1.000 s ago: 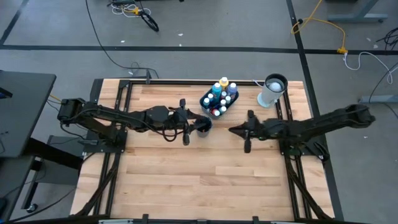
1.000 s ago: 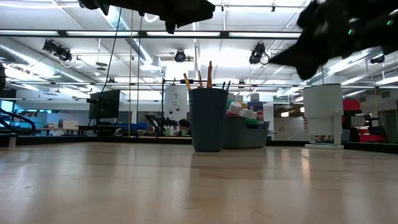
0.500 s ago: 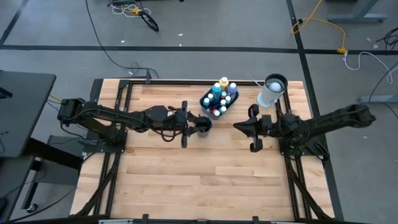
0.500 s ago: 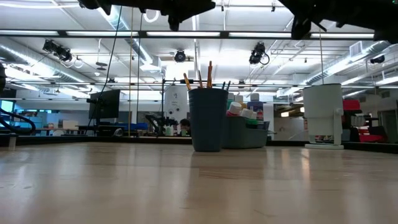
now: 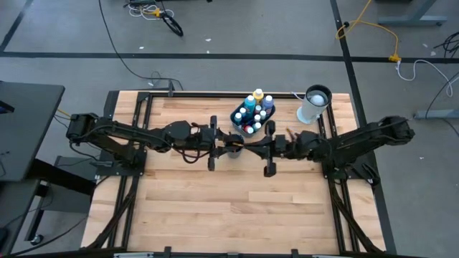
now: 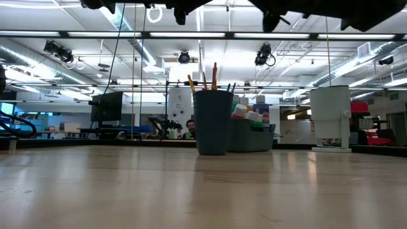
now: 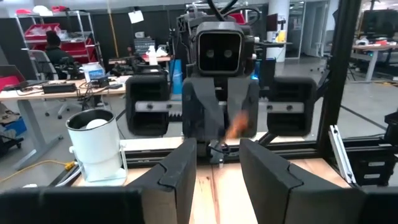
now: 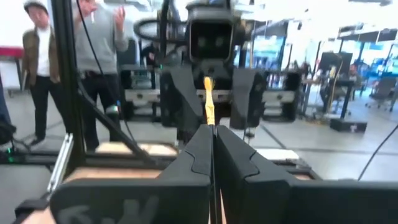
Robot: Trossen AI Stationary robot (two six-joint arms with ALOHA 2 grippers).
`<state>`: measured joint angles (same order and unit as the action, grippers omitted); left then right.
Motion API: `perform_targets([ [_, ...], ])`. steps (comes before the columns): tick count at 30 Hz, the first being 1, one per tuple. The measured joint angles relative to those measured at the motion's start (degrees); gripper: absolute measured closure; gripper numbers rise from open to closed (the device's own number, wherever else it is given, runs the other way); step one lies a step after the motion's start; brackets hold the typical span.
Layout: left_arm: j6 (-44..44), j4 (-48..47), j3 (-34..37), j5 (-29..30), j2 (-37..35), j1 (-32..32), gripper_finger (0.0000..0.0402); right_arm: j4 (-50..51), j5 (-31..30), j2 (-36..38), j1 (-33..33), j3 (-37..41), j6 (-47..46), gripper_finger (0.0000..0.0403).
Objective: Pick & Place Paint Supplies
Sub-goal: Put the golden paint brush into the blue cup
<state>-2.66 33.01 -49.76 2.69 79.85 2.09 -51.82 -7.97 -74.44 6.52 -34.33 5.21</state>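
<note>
A dark cup (image 6: 212, 121) with several brushes (image 6: 215, 75) standing in it sits mid-table. Behind it is a dark basket (image 5: 240, 109) of small paint bottles (image 5: 252, 115). My right gripper (image 5: 251, 143) hovers level above the table just right of the cup, shut on a wood-handled brush (image 8: 209, 102). My left gripper (image 5: 226, 145) faces it from the left above the cup. Its fingers (image 7: 180, 168) stand open with nothing between them, and in its wrist view the brush (image 7: 238, 124) shows as an orange blur. My right gripper pinches one end of the brush's handle (image 8: 211, 127) between its two shut fingers. The fingers come level from the table's right. The brush sticks out past the fingertips toward my left gripper, bristle end (image 8: 207, 82) farthest out, lifted clear of the table.
A tall white cylinder with a dark top (image 5: 313, 104) stands at the table's far right. The near half of the wooden table (image 5: 229, 208) holds nothing. People (image 8: 93, 50) stand beyond the table's left side.
My right gripper has risen and gone toward the table's left, up to my left gripper above the cup. It has tipped up from slanting slightly downward to about level and stayed shut. My left gripper has stayed in place.
</note>
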Motion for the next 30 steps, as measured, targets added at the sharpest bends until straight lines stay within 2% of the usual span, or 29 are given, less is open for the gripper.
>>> perform_targets([
  [6, -0.9, -0.4, 0.0, -2.9, 0.0, 0.0, 0.0254, 1.5, -0.1, -2.4, -1.0, -2.4, -0.1, 0.0397],
  [12, -2.2, 0.1, 0.0, -1.7, 0.0, 0.0, 0.0226, 2.1, 0.9, -2.4, -1.9, -2.4, -0.2, 0.0397],
  [16, -2.3, 1.1, 0.0, -1.3, 0.0, 0.0, 0.0228, 2.7, 1.3, -2.4, -2.4, -2.4, -0.2, 0.0397],
  [21, -2.3, 1.0, 0.0, -0.7, 0.0, 0.0, 0.0261, 2.7, 1.5, -2.3, -2.9, -2.4, -0.2, 0.0397],
  [30, -3.2, 1.0, 0.0, 1.7, 0.0, 0.0, 0.0359, 2.6, 2.6, -2.3, -3.0, -2.4, 0.6, 0.0395],
])
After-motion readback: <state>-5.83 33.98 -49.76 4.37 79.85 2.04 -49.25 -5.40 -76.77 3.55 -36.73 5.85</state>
